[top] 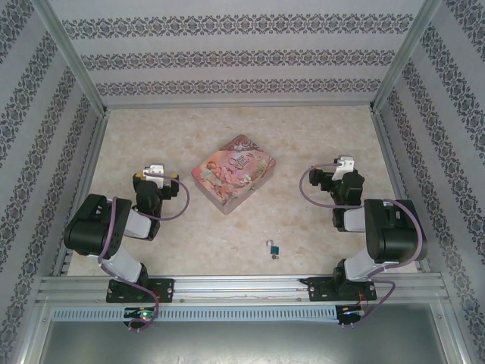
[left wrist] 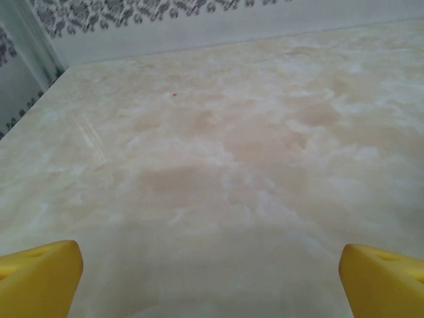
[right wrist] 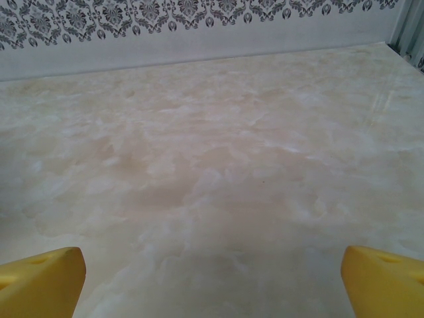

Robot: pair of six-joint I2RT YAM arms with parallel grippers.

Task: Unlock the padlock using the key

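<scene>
So the padlock (top: 273, 247) sits low in the top view, a bit right of centre, on the marble-look table (top: 204, 243). The key (top: 274, 257) is right under it in frame, touching or nearly, can't tell. The left gripper (top: 156, 176) is well off to the upper left of the lock and the right gripper (top: 335, 168) is up and to the right. Both have their yellow fingers (left wrist: 40, 275) spread wide apart. The pink tin (top: 233, 173) lies between the two claws.
</scene>
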